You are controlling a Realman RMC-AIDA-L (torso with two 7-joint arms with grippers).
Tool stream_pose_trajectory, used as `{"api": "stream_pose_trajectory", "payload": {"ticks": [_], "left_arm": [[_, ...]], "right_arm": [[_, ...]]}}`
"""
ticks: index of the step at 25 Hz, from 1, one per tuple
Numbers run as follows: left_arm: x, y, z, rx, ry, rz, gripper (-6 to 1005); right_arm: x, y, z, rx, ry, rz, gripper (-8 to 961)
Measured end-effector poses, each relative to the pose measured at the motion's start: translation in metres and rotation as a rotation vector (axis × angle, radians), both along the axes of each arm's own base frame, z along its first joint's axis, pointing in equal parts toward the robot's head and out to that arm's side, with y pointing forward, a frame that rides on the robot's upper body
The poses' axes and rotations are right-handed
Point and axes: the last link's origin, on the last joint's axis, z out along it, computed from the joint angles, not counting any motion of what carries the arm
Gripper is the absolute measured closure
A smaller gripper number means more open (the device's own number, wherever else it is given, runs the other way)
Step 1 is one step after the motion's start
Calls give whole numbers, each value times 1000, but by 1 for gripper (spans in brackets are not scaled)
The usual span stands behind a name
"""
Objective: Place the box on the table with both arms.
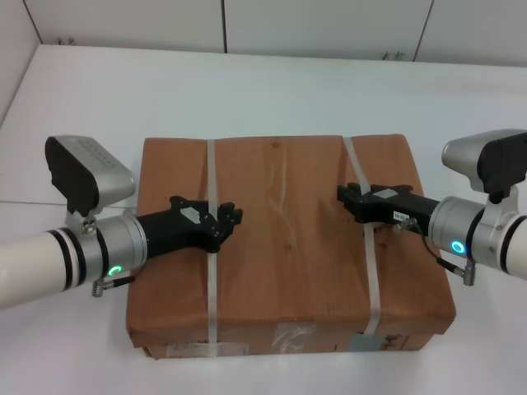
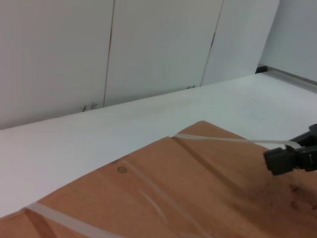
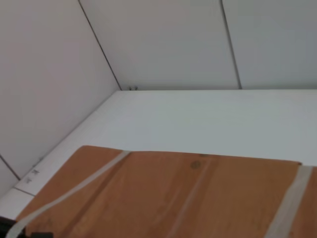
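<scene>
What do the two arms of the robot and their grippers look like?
Each arm has a white forearm, a black band, then a silver cylindrical wrist with a green ring light, a grey-and-black camera housing on a bracket and a thin cable. The left gripper and the right gripper are black, angular and two-fingered; the right carries a small white label.

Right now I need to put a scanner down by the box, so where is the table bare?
The table is bare between the box and the far wall, and in strips beside the box. The box top is bare, but the left tool and right tool reach over its straps.
</scene>
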Motion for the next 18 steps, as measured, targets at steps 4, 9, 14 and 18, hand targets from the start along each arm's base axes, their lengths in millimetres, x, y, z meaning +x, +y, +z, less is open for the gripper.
{"api": "stream_pose_trajectory", "payload": {"ticks": [4,9,14,18], "left_arm": [[-1,-1,-2,9,5,5,897],[-4,-2,0,16,-2,21,789],[-8,-2,4,46,-18,49,470],[-14,0,9,72,-15,80,387]], "right_arm": [[6,-1,0,5,-17,-36,847],[18,-8,2,20,-10,-79,672],[24,-8,6,43,-3,-98,430],[27,-7,11,63,3,-103,267]]}}
